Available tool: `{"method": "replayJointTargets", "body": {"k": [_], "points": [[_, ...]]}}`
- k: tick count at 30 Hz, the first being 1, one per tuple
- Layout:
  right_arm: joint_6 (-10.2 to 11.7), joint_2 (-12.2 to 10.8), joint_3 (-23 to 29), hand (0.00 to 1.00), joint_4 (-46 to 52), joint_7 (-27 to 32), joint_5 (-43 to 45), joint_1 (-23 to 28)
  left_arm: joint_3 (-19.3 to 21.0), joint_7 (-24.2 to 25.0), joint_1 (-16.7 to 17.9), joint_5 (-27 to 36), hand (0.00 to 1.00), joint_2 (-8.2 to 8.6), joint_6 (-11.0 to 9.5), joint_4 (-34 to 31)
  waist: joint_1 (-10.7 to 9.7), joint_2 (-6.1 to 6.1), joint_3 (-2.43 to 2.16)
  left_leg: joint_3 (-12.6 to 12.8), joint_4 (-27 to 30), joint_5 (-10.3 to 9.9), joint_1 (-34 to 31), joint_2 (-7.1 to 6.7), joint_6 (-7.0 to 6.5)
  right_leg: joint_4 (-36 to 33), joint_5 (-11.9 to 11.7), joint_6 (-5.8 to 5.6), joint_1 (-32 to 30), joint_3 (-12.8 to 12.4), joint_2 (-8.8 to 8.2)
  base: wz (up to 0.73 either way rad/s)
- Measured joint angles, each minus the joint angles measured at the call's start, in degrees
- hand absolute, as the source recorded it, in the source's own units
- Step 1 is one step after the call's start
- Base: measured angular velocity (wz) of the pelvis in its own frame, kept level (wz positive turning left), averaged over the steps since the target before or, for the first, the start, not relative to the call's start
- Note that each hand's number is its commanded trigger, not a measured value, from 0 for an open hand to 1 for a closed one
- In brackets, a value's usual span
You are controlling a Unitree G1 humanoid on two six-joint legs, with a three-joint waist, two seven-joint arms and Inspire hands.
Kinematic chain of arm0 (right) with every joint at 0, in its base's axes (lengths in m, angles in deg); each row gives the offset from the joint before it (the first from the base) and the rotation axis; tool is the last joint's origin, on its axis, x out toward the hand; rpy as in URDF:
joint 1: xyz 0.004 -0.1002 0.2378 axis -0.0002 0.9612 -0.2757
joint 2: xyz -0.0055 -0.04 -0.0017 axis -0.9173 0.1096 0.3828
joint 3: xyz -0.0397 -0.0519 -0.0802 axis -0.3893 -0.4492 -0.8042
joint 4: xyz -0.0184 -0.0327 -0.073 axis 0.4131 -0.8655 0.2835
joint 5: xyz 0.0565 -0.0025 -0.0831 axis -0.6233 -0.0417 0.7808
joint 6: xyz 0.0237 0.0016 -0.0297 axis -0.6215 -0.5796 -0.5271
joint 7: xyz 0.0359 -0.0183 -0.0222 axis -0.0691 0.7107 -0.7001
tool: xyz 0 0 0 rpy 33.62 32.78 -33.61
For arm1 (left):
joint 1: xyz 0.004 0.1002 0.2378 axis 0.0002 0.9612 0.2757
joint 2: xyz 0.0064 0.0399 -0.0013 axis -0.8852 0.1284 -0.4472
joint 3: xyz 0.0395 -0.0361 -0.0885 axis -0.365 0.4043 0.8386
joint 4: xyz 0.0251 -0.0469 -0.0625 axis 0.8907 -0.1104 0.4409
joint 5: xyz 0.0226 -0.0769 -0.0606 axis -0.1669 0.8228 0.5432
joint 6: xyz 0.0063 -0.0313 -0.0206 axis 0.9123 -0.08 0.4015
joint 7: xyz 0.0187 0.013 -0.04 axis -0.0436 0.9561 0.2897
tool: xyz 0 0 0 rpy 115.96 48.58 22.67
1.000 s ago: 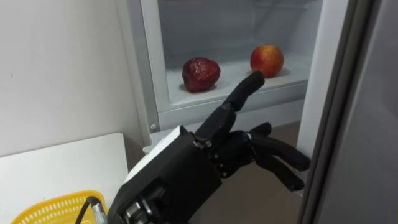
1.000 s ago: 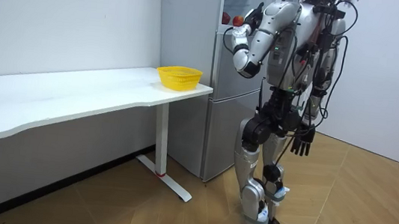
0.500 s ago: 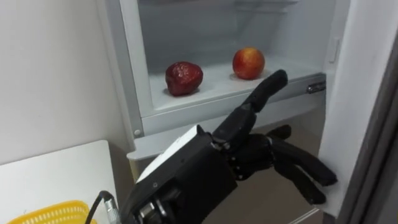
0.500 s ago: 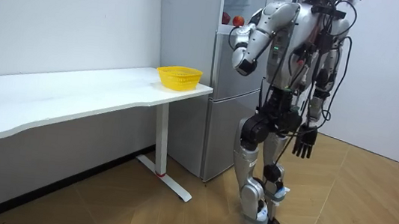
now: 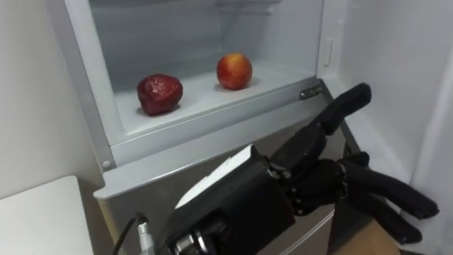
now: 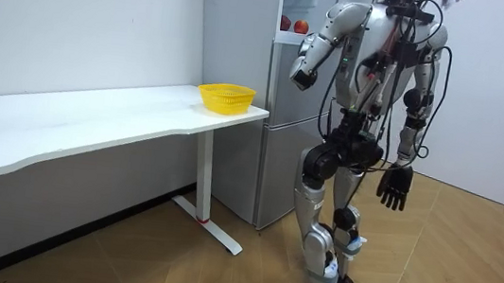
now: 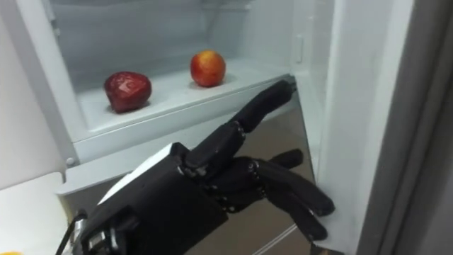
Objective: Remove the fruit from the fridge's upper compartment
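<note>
As robot hand (image 5: 279, 195) hovers, two apparent fruits (image 5: 159, 93) (image 5: 234, 71) sit.

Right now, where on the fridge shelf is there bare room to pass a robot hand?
The white shelf is bare between the dark red wrinkled fruit and the round red-orange fruit, and from that round fruit to the fridge's right wall. Tightest at the left wall, beside the dark fruit.

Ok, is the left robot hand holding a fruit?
No, the left robot hand is open below the shelf where the apple and red fruit lie.
</note>
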State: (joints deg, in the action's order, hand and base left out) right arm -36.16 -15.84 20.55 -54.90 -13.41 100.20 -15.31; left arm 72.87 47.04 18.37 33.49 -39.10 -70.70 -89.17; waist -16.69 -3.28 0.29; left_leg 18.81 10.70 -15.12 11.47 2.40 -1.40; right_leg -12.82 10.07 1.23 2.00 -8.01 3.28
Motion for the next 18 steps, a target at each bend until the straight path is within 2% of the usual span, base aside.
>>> {"method": "replayJointTargets", "body": {"k": [6,14,18], "points": [[0.12,0.04,-0.05,0.00,-0.46,0.04,-3.87,-0.11,-1.28,-0.22,-2.61,1.65,0.00,0.21,0.04,3.10,-0.42,0.41,0.29,0.05,-0.05,0.00,0.13,-0.11,0.01,0.11,-0.02,0.02,-0.11,0.03,0.23,0.00],[0.13,0.12,-0.14,0.00,-1.53,0.18,-6.62,-0.32,-1.28,-0.29,-2.84,1.75,0.00,0.31,0.03,3.40,-0.28,0.45,0.30,0.05,-0.49,0.00,-0.03,-0.07,0.01,-0.24,-0.21,0.09,-0.79,-0.05,0.53,-0.01],[0.13,0.10,-0.12,0.00,-1.55,0.09,-6.59,-0.28,-1.29,-0.30,-2.84,2.16,0.00,0.44,0.04,3.37,-0.42,0.43,0.29,1.13,-0.60,0.00,0.06,0.01,0.01,0.01,-0.50,0.19,-0.93,-0.93,0.89,-0.11]]}}
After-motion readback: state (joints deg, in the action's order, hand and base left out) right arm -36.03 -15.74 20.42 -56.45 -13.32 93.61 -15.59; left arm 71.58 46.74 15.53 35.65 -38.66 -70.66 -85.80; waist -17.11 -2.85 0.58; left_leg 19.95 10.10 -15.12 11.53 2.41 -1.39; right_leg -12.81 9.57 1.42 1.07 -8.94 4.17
